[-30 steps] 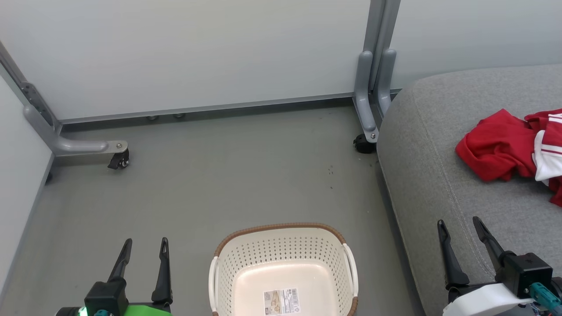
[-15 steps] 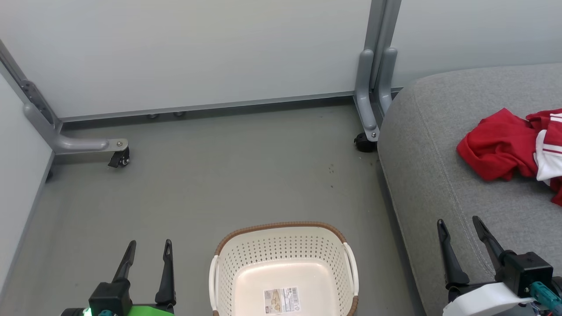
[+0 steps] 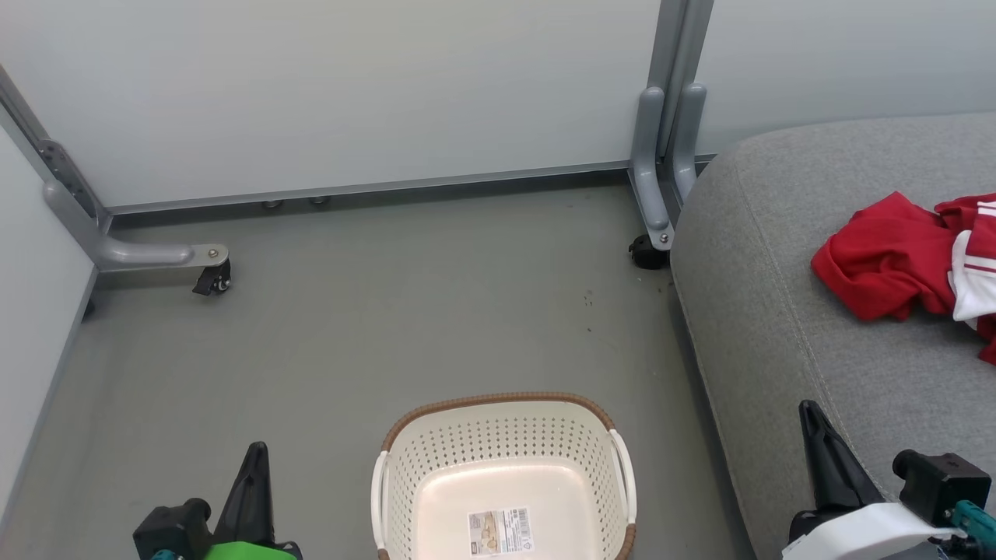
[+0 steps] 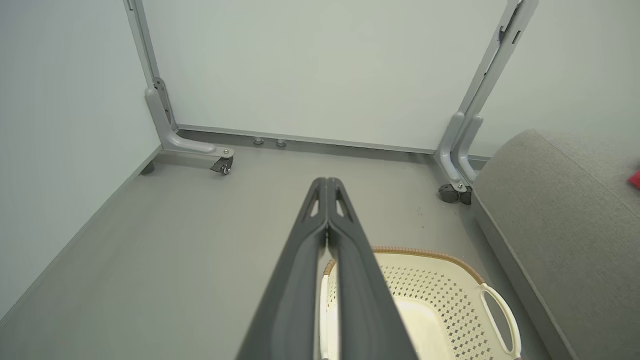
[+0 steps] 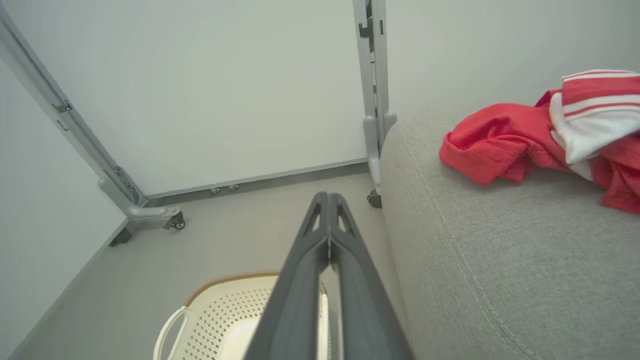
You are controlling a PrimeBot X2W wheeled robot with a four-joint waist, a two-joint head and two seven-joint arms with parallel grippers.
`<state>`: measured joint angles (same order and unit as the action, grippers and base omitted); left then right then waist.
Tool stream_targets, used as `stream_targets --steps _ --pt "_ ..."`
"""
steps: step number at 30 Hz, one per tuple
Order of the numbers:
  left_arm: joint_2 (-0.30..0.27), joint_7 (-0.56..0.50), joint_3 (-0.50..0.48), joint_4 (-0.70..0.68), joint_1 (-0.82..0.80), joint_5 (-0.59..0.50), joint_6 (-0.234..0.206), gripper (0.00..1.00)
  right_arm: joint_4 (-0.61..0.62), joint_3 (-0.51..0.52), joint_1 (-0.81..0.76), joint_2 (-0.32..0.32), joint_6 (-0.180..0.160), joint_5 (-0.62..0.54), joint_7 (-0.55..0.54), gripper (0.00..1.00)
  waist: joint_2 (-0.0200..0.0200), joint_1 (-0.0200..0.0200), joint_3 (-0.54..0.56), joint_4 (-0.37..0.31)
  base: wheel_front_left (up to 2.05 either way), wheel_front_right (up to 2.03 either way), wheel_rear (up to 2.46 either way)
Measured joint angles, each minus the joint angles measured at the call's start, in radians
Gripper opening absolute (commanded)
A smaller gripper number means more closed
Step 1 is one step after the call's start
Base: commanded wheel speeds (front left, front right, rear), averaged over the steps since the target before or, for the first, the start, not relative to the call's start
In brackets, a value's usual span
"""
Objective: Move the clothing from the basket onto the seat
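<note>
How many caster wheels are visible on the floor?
2. The left caster is at the wall's left corner; the right caster stands beside the seat. Others may be hidden.

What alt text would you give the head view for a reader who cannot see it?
Red clothing with white trim lies bunched on the grey seat at right, while the cream basket on the floor at bottom centre shows a bare bottom with a label sticker. The left gripper and right gripper flank the basket, both shut and holding nothing.
</note>
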<state>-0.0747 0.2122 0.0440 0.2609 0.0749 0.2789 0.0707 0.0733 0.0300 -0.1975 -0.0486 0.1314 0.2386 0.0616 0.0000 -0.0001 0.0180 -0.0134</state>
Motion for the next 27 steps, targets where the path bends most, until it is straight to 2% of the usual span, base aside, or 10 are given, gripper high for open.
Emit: stream_targets --steps 27 --pt "0.008 -0.106 -0.047 -0.007 -0.050 0.451 0.018 0.00 -0.108 -0.006 0.102 -0.026 0.000 0.491 -0.033 0.00 0.0000 0.0001 -0.005 0.003 0.00 0.00 0.00"
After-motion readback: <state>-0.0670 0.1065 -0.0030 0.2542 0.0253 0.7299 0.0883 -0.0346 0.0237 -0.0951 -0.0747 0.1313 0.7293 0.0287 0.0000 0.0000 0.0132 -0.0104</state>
